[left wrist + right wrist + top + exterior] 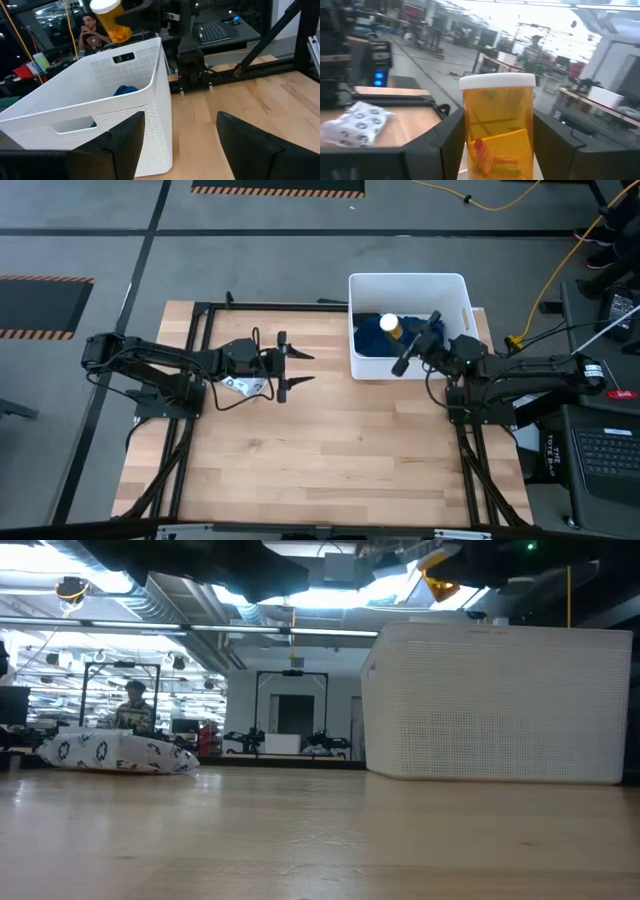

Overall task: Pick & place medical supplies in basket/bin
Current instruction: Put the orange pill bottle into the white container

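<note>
The orange pill bottle (498, 127) with its white cap is seen pinched between the fingers of the right gripper (415, 345), held above the white tub (462, 295), over the dark-blue cloth (372, 335) already lying inside. In the right wrist view the bottle's long axis runs across the fingers, cap pointing up; in the left wrist view it is shown tilted, cap up, above the tub's far rim. A risk is judged here: if the grip is released while the bottle is this high and tilted, it could be bounced off the rim or rolled out onto the table (330, 450); a landing on the cloth would soften that. Loose contents inside may be shifted by any jolt. The white packet with dark marks (238, 385) is left on the table under the left gripper (298, 366), whose fingers are held spread and empty, well apart from the tub
</note>
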Available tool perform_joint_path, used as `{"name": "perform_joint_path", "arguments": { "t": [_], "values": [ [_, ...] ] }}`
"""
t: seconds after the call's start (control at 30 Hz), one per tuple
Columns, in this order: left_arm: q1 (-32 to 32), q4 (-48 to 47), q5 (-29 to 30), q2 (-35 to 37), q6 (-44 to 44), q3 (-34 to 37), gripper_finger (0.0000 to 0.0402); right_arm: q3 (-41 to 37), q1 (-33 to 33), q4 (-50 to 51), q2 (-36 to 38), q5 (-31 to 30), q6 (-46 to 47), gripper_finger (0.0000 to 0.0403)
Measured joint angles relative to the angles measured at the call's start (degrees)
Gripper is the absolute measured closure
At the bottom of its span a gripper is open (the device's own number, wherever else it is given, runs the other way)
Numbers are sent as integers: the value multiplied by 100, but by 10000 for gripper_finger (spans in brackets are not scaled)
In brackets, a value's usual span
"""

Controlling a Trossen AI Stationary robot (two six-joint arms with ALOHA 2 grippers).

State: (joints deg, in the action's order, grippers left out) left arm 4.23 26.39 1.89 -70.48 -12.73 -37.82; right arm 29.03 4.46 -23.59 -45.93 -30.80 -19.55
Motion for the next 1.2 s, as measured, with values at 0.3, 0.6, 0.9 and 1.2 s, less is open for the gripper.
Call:
{"name": "perform_joint_path", "arguments": {
  "t": [0.3, 0.6, 0.9, 1.2],
  "values": [
    [0, 2, 0, 0, 1, 0, 162, 274, 364, 431, -9, -279, 158, 205],
    [0, 2, 0, 0, 2, 0, 162, 974, 857, 2293, -10, -263, 1140, 205],
    [0, 2, 0, 0, 4, 0, 162, 2164, 1045, 4854, -202, -206, 1988, 205],
    [0, 0, 0, 0, 20, -2, 162, 2730, 1471, 5958, -383, 219, 1967, 205]
  ]
}}
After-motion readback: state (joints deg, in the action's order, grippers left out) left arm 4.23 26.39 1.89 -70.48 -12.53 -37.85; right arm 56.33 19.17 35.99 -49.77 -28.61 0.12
